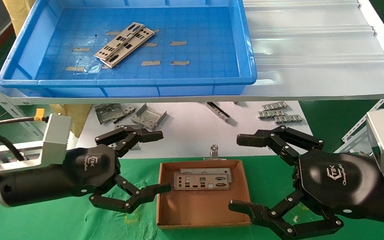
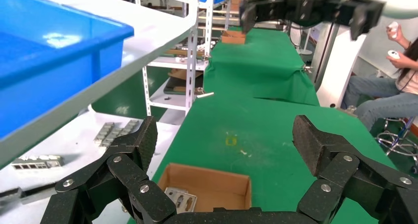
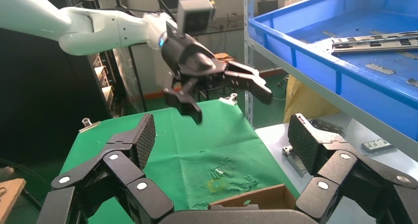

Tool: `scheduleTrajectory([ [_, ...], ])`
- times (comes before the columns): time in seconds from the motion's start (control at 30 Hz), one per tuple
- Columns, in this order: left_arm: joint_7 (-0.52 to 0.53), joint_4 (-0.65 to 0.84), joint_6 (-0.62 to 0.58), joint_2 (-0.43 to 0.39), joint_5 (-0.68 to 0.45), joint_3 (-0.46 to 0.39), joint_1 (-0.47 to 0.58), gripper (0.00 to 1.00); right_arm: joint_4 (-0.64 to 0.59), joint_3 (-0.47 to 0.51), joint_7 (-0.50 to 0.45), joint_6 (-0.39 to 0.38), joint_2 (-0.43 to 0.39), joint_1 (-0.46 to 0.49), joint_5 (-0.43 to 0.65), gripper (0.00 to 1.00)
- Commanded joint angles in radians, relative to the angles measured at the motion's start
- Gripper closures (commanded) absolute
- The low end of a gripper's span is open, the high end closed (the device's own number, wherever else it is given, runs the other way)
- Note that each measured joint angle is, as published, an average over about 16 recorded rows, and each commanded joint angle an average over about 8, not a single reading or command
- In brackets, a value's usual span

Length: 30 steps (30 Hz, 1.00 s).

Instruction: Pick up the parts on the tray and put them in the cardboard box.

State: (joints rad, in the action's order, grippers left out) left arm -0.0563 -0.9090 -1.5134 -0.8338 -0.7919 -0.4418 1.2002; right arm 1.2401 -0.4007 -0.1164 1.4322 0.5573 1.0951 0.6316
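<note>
Left pincer (image 1: pixel 157 162): spread wide, empty, held at the left edge of the cardboard box (image 1: pixel 201 213), lower fingertip (image 1: pixel 160 189) over the box's left wall, upper fingertip over the white worktop (image 1: pixel 192 133) behind. Same pincer (image 2: pixel 224 145) confirmed spread in the left wrist view, with the cardboard box (image 2: pixel 209 187) below and between the fingers.

Right pincer (image 1: pixel 240 173): spread wide, empty, held at the right edge of the cardboard box, lower fingertip (image 1: pixel 242 207) over the box's near right corner. Same pincer (image 3: pixel 222 140) confirmed spread in the right wrist view, with the left pincer (image 3: pixel 231 98) visible farther off above the green mat (image 3: pixel 197 150).

Cardboard box: resting on the green mat (image 1: pixel 62 223), between both pincers. Contents: two parts (image 1: pixel 201 180), lying flat, overlapped, against the far half of the floor; near half bare. Metal clip (image 1: pixel 214 151) just beyond the far wall.

Tray (image 1: pixel 195 83): resting on the raised white shelf (image 1: pixel 312 60), well behind and above the box. Contents: remaining parts (image 1: pixel 124 44), stacked at a diagonal, left of centre on the floor, amid strips of tape (image 1: pixel 150 63).

White worktop under the shelf: folded grey brackets (image 1: pixel 130 115) at left, small ribbed strips (image 1: pixel 277 111) at right, one narrow bracket (image 1: pixel 218 111) between.
</note>
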Motion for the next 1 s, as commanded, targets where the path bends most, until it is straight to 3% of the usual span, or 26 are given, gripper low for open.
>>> scheduleTrajectory([
  [0.03,0.024,-0.037,0.002,0.022,0.006,0.016,-0.013,0.00,0.000,0.000,0.000,0.000,0.000,0.000,0.000,0.00],
  [0.67,0.241,-0.374,0.017,0.221,0.061,0.161,-0.125,0.00,0.000,0.000,0.000,0.000,0.000,0.000,0.000,0.00],
  [1.0,0.251,-0.398,0.018,0.237,0.068,0.173,-0.135,0.00,0.000,0.000,0.000,0.000,0.000,0.000,0.000,0.00],
])
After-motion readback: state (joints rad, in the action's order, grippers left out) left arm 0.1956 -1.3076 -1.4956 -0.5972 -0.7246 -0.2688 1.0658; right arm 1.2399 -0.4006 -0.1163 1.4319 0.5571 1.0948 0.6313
